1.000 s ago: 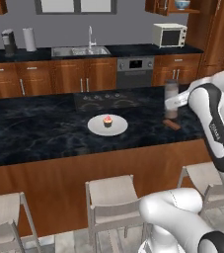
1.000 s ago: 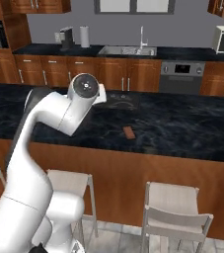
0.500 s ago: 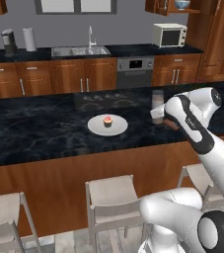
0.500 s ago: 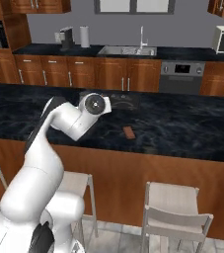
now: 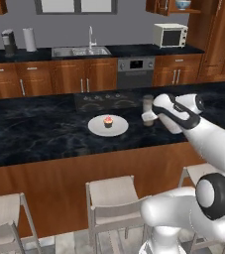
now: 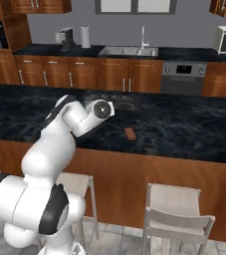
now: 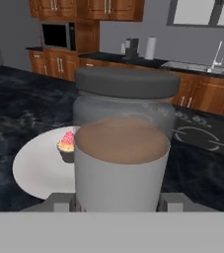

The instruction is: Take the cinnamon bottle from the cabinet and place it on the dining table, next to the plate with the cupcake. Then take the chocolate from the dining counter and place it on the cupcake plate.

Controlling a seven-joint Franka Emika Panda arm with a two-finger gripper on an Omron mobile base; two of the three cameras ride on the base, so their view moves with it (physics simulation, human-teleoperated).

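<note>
Cinnamon bottle [image 7: 121, 143] is held clamped in the gripper [image 5: 148, 117], upright, just beside the plate [image 5: 108, 126] on the counter [image 5: 34, 134]. Setting-down is judged in hand; release is called for next, then the chocolate [image 6: 130, 134] farther from the plate.

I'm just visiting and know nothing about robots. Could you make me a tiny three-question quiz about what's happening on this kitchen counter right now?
1. True or false: the tool grips the cinnamon bottle.
2. What sits on the white plate? A) chocolate B) cupcake C) nothing
3. Fill in: the chocolate lies on the dark ____.

Key
1. True: the bottle stands upright between the tool's tips.
2. B: the cupcake.
3. counter.
</note>
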